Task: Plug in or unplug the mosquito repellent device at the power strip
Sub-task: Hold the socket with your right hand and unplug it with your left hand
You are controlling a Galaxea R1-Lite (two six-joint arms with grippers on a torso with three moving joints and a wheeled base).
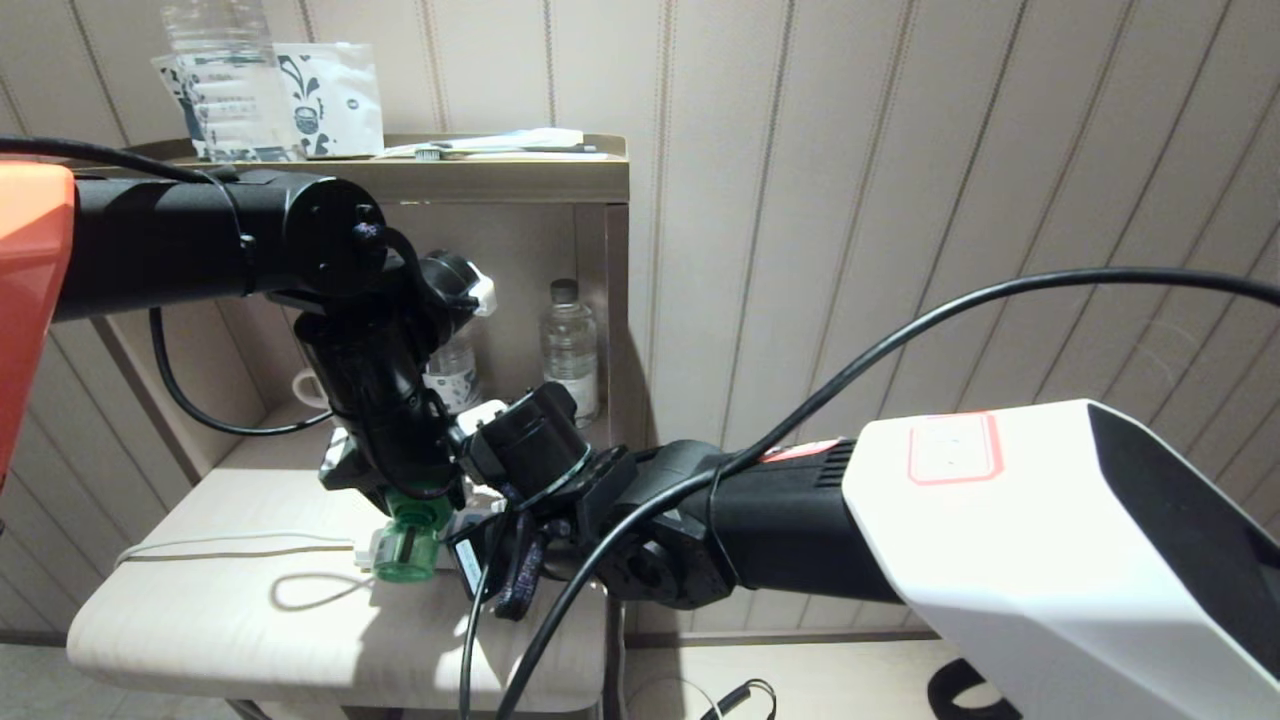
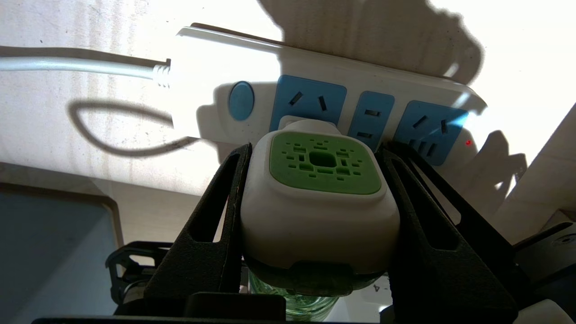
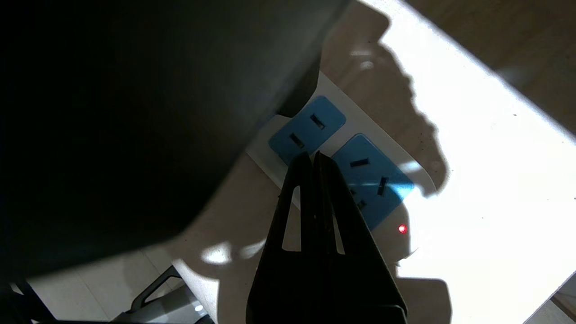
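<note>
Left gripper [image 2: 315, 202], low centre of the left wrist view, clamps the white cap of the device [image 2: 317, 198] from both sides. That device sits against the strip [image 2: 225, 58], its plug at the first blue socket beside the round button; whether the pins are fully seated I cannot tell. Right gripper [image 3: 315, 157], its fingers pressed together and empty, rests at the strip's far sockets near the red light, probably bracing it. Left to do: finish the push or pull, then let go.
</note>
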